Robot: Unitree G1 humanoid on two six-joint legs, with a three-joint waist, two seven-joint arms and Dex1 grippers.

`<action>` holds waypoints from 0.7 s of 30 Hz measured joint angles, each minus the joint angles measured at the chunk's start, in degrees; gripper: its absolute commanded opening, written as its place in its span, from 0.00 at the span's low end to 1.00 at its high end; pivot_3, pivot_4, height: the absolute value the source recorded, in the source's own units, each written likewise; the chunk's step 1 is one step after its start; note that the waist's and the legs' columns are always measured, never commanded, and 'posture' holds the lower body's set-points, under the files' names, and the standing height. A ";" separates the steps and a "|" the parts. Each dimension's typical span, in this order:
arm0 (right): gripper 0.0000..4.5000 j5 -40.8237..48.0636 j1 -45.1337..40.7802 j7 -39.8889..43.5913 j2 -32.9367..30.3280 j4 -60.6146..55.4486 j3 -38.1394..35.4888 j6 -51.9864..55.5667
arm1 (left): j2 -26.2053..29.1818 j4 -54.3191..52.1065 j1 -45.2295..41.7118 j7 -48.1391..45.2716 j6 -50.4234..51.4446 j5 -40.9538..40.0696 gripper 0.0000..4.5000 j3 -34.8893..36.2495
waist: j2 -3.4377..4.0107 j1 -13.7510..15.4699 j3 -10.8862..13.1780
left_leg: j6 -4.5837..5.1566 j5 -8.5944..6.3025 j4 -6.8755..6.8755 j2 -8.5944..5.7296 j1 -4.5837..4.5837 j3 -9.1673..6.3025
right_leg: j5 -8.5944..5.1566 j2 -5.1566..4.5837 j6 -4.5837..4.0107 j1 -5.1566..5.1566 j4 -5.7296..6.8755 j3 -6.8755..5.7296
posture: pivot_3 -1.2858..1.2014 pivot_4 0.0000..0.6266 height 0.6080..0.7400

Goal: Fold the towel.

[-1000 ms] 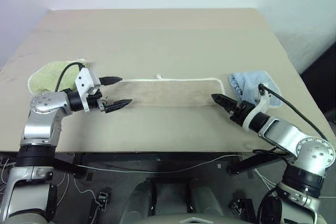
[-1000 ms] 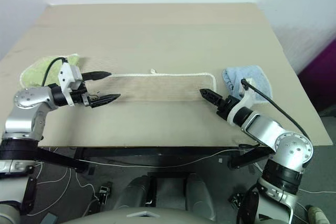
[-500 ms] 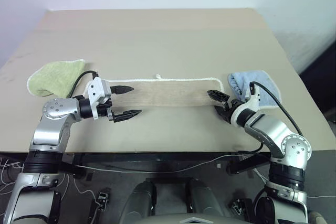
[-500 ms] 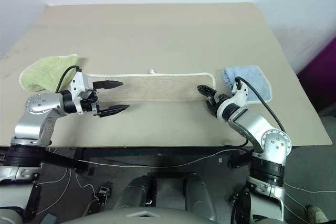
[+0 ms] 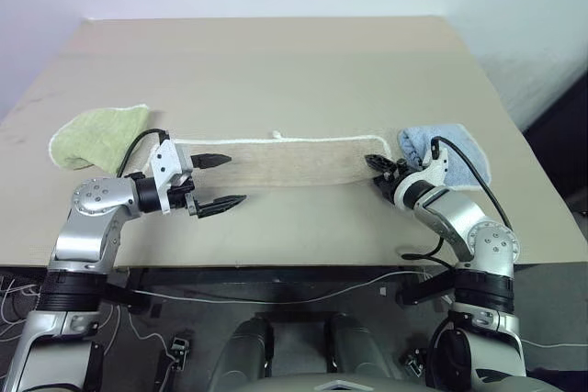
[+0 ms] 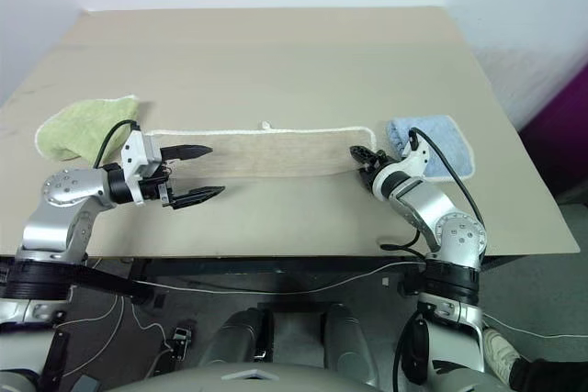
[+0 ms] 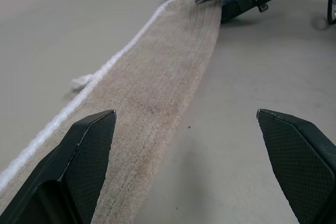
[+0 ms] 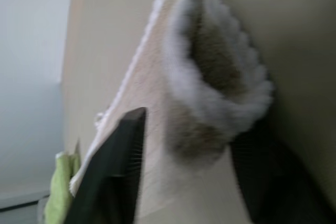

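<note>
One long beige terry towel with white corded edging [image 5: 294, 161], folded into a narrow strip, lies across the middle of the frame, its long axis running left to right on the tan worktop [image 5: 276, 61]; a small white loop [image 5: 277, 135] sits on its upper edge. At the strip's left end the left tool [image 5: 219, 180] hovers with its two black fingers wide apart, one above the towel's end, one over bare worktop. At the right end the right tool [image 5: 380, 169] has its fingers on either side of the bunched corner, partly drawn together; whether they grip it I cannot tell. One light-green cloth [image 5: 96, 133] lies at left, one light-blue cloth [image 5: 450, 146] at right.
</note>
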 measured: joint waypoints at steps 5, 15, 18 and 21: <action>0.00 -0.24 0.50 0.84 -0.08 -1.48 -0.52 -0.34 | -2.00 -0.92 0.04 3.10 0.75 -0.86 1.00 0.62 | 0.00 0.11 0.00 | 0.00 0.00 -0.02 0.00 -0.02 -0.01 | 0.00 -0.02 0.00 -0.01 -0.03 -0.01 | 0.52 0.24 1.00; 0.00 -4.85 1.20 9.12 -14.91 -9.34 -0.66 2.39 | -4.52 -4.58 3.01 7.16 2.65 -1.93 1.00 0.60 | 0.10 0.19 0.06 | 0.02 -0.01 -0.01 -0.02 -0.08 0.01 | 0.00 -0.01 0.00 -0.04 -0.08 -0.01 | 0.52 0.24 1.00; 0.00 -8.71 -1.62 15.00 -21.50 -12.36 1.24 4.52 | -4.51 -4.57 3.00 7.46 2.65 -1.91 1.00 0.62 | 0.09 0.02 0.05 | 0.02 -0.01 -0.03 0.03 -0.07 0.00 | 0.00 0.02 0.00 -0.03 -0.10 -0.02 | 0.52 0.24 1.00; 0.00 -13.52 -3.46 21.27 -25.65 -14.45 5.64 6.29 | -4.49 -4.57 3.01 7.73 2.64 -1.88 1.00 0.66 | 0.09 -0.03 0.06 | 0.02 -0.01 -0.03 0.03 -0.07 0.01 | 0.00 0.00 0.00 -0.04 -0.11 -0.01 | 0.52 0.24 1.00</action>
